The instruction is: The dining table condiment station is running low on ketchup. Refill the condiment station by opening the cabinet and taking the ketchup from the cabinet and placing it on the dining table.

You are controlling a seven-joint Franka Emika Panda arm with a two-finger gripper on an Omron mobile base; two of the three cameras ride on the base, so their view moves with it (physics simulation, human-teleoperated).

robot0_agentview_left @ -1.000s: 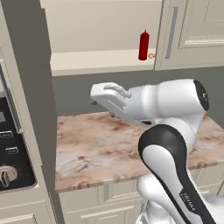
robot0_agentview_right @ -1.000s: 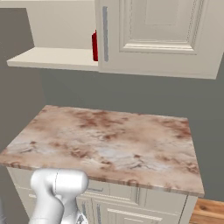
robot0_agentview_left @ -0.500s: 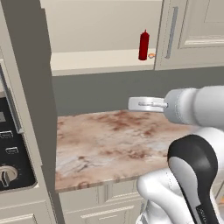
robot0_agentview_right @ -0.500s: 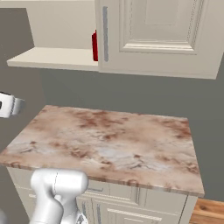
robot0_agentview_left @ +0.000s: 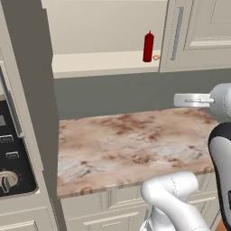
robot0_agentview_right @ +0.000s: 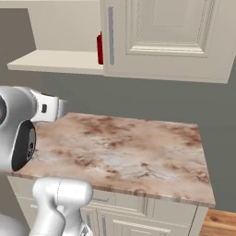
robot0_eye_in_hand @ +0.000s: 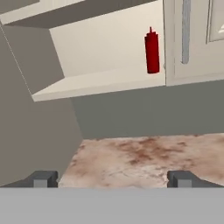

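Note:
The ketchup (robot0_agentview_left: 148,46) is a small red squeeze bottle standing upright on the bottom shelf of the cabinet (robot0_agentview_left: 103,62), whose left side stands open. It is close to the edge of the shut right door (robot0_agentview_left: 198,31). The ketchup (robot0_eye_in_hand: 152,52) sits up and to the right in the hand view, and in the right base view only a red sliver of the ketchup (robot0_agentview_right: 99,48) shows behind the door edge. My gripper (robot0_eye_in_hand: 112,179) is open and empty, about level with the shelf, above the counter and facing the wall. In the left base view the gripper (robot0_agentview_left: 191,100) hangs right of the bottle; in the right base view the gripper (robot0_agentview_right: 50,108) is at the left. The dining table is out of view.
A marbled counter (robot0_agentview_left: 131,144) lies under the cabinet. A tall panel (robot0_agentview_left: 31,90) with an oven front (robot0_agentview_left: 9,167) stands at its left end. The shut door carries a vertical bar handle (robot0_agentview_left: 178,32). A small orange thing (robot0_agentview_left: 156,57) lies beside the bottle.
The arm has swung right across the counter; the hand went from over the counter's middle to its right side and came into the right base view. The jaws stayed open.

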